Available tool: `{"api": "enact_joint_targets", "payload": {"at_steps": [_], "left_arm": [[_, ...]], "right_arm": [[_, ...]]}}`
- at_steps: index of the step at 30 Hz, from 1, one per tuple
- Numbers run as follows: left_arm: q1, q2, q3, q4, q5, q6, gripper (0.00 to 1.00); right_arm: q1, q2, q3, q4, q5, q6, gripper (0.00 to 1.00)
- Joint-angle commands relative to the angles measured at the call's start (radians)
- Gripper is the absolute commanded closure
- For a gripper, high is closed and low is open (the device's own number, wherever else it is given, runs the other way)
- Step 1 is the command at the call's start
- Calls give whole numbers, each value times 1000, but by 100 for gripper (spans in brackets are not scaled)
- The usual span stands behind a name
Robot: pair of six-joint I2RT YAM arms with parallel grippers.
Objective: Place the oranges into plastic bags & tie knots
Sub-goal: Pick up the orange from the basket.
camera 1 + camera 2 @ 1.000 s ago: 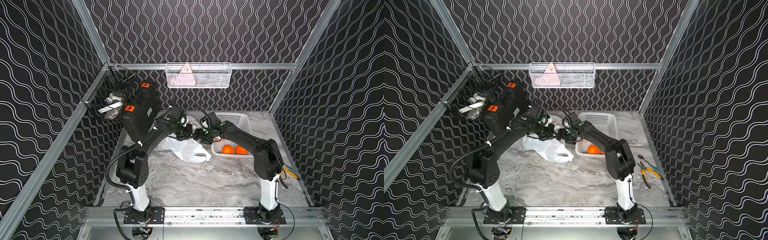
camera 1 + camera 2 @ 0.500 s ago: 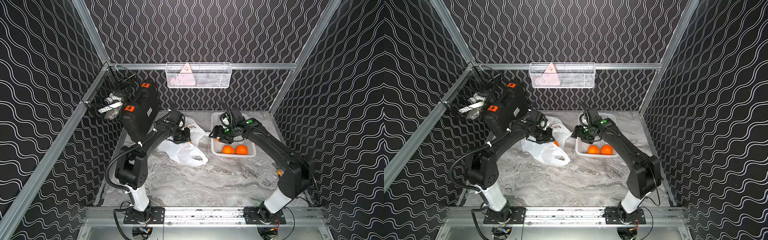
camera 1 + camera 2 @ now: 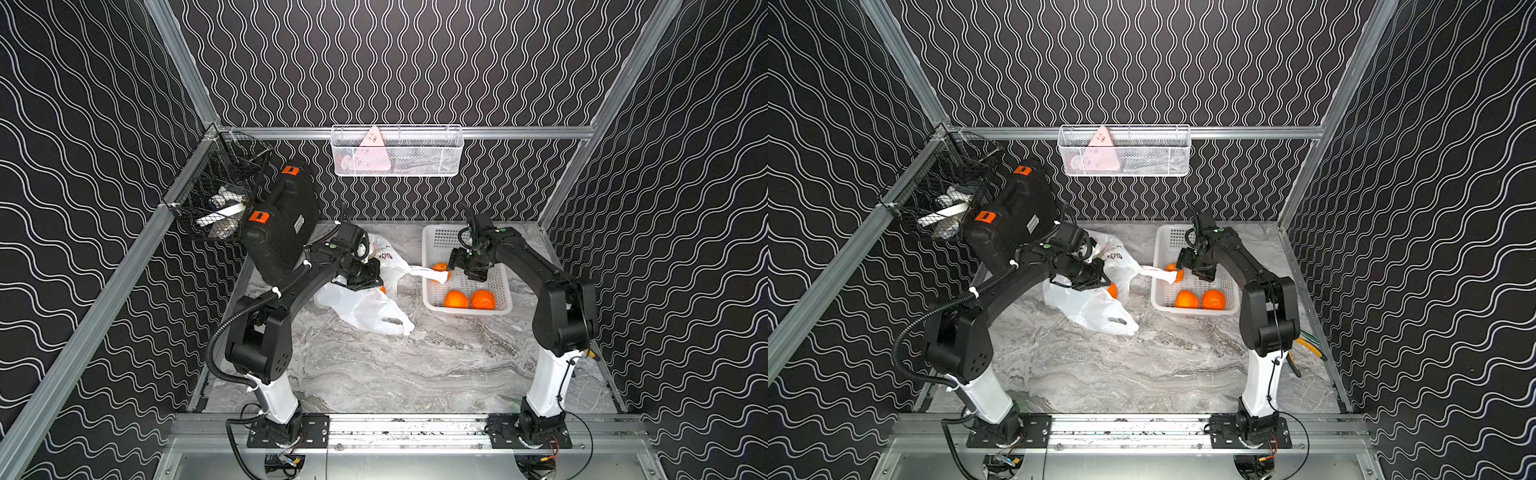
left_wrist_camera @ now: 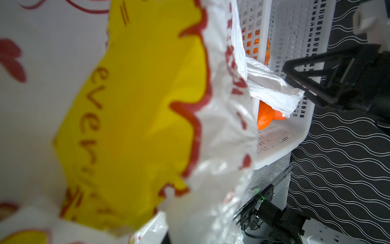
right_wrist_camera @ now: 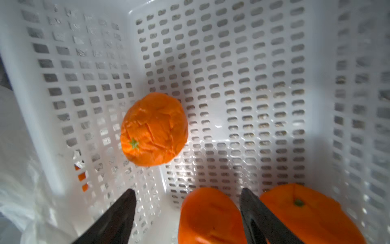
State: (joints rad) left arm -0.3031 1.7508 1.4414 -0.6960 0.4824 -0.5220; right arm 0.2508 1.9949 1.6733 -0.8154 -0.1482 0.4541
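Downward, right gripper (image 5: 187, 191) over the basket (image 3: 467, 309) (jaws apart), elbow high.

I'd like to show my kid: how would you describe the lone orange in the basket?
Find the white basket on the table's right side. A pair of oranges sits by its near wall; the lone orange lies further back. Only it is partly hidden by the bag's white strip in both top views.

Crinkly thin plastic bag (image 3: 361, 305), glossy perforated basket (image 3: 467, 310)
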Motion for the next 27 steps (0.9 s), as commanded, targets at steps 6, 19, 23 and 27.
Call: {"api": "enact_joint_targets", "payload": {"at_steps": [6,19,23,27], "left_arm": [[2,-1,4,0,10,28,100],[4,13,18,-11,5,38,100],[5,9,21,-24,-3,51,100],[13,1,7,-21,0,56,100]], "right_arm": [[0,139,75,67,-69,33,14],[22,213,112,73,-94,71,31],[3,180,130,30,-25,42,46],[-19,79,103,-1,33,10,54]]}}
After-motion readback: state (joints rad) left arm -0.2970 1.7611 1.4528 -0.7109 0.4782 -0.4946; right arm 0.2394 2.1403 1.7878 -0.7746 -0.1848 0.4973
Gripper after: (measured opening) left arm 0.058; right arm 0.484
